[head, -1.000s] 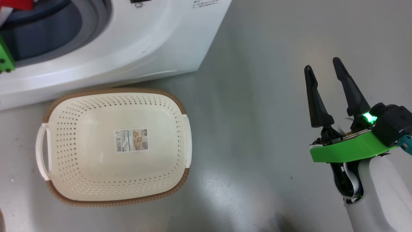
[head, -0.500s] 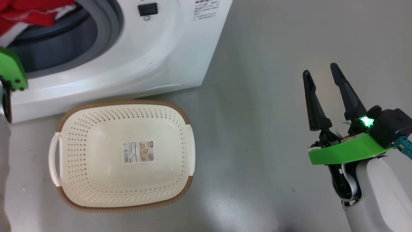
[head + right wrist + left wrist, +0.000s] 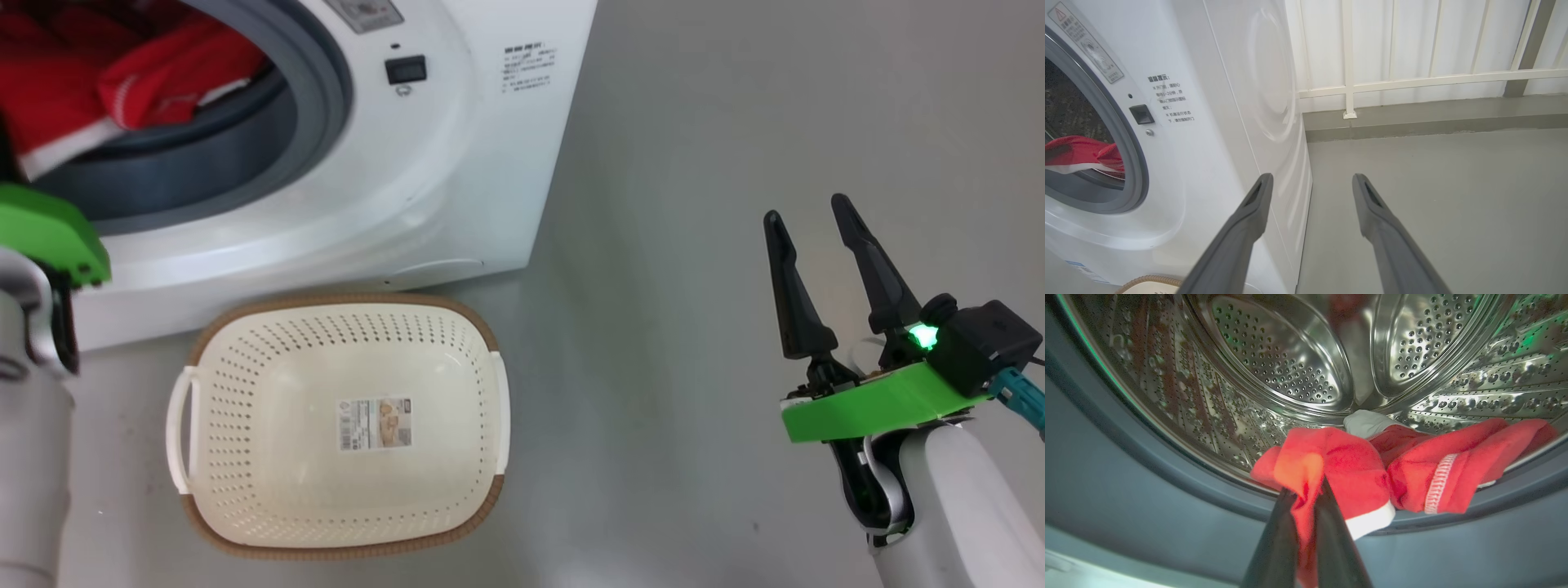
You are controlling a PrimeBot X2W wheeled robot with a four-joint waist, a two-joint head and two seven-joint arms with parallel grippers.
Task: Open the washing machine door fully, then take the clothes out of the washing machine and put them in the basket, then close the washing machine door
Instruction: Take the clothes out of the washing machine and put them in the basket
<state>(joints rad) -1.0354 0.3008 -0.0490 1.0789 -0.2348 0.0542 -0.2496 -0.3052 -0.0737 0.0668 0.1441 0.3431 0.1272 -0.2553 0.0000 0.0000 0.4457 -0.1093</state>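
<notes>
The washing machine [image 3: 457, 163] is standing on the grey floor [image 3: 694, 122] with its round front opening facing the robot. Inside the washing machine, the steel drum [image 3: 1274, 355] is showing its rows of small holes, and the grey rubber ring [image 3: 328, 94] is framing the opening.

The basket [image 3: 343, 300] is sitting upright on the floor just in front of the washing machine, below the opening, its brown rim close to the machine's base. A paper label [image 3: 375, 425] is lying flat on its bottom.

The clothes [image 3: 1355, 469] are lying at the front of the drum, spilling over the lower lip of the rubber ring: red fabric with white trim, and a small white-grey piece [image 3: 1365, 422] is peeking out behind it, deeper in the drum.

The left gripper [image 3: 1306, 498] is reaching into the opening of the washing machine, and its two dark fingers are pressing together on a fold of the red fabric, which is bunching between them.

The right gripper [image 3: 807, 211] is hovering over the floor, well apart from the washing machine on its right side, with its fingers spread wide and holding nothing.
</notes>
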